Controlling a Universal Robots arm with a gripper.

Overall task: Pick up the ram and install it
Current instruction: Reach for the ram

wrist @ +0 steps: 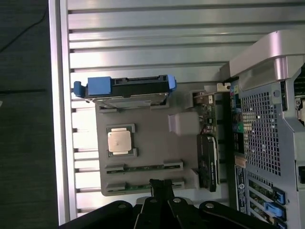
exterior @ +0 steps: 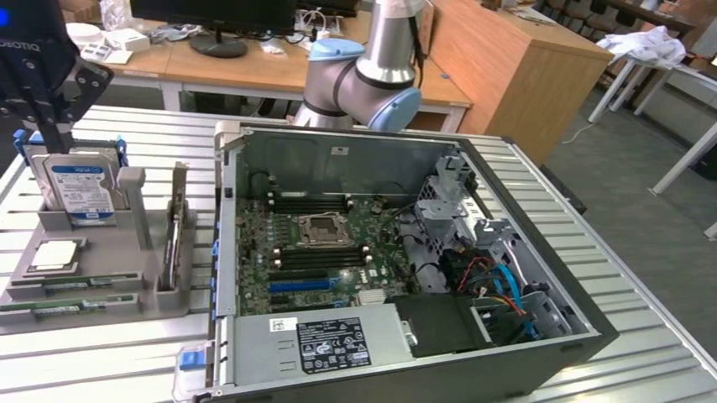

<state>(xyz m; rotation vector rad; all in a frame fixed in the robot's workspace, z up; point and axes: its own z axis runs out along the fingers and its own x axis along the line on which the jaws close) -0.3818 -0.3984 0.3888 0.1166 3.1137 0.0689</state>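
The black gripper (exterior: pixel 50 138), fingers pressed together and gripping nothing, is hovering above the grey plastic holder tray (exterior: pixel 112 252). The thin green ram stick (exterior: pixel 70 309) is lying along the tray's near edge, on the exterior view's left of the open computer case (exterior: pixel 583 336).

The matt black gripper (wrist: pixel 162 184) hangs over a ribbed, satin aluminium table (wrist: pixel 143 28) and a matt grey plastic holder (wrist: pixel 152 143). Just beyond its tips lies the ram (wrist: pixel 136 186), green lacquered circuit board, and farther on the CPU (wrist: pixel 118 141) with a dull metal lid (faintly shiny). Beside them, the computer case (wrist: pixel 262 124) is perforated grey sheet metal.
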